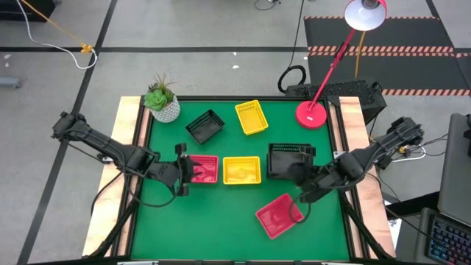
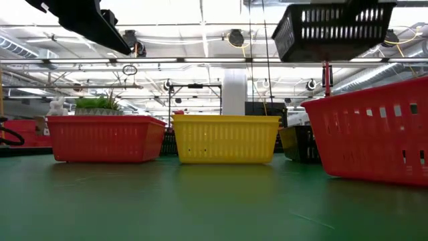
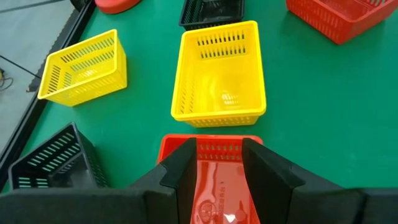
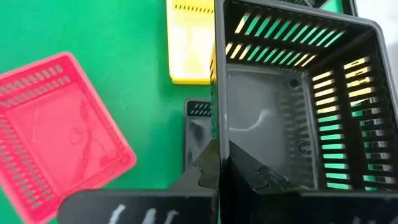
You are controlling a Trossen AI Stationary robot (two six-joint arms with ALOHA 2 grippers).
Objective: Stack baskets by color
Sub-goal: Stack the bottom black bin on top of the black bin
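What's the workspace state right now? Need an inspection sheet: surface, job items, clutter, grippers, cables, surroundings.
Surface: green mat with wooden side edges.
Job's things: seven baskets in view, none stacked on the mat. Red basket at left, yellow basket beside it, second yellow basket farther back, black basket turned at an angle, second red basket near the front, held black basket lifted off the table, third black basket below it.
Clutter: potted plant, red lamp base.
Grippers: left gripper open and empty above the red basket; right gripper shut on the held black basket's rim.
Cables: black cable looped behind the table.
Surroundings: keyboard at right.
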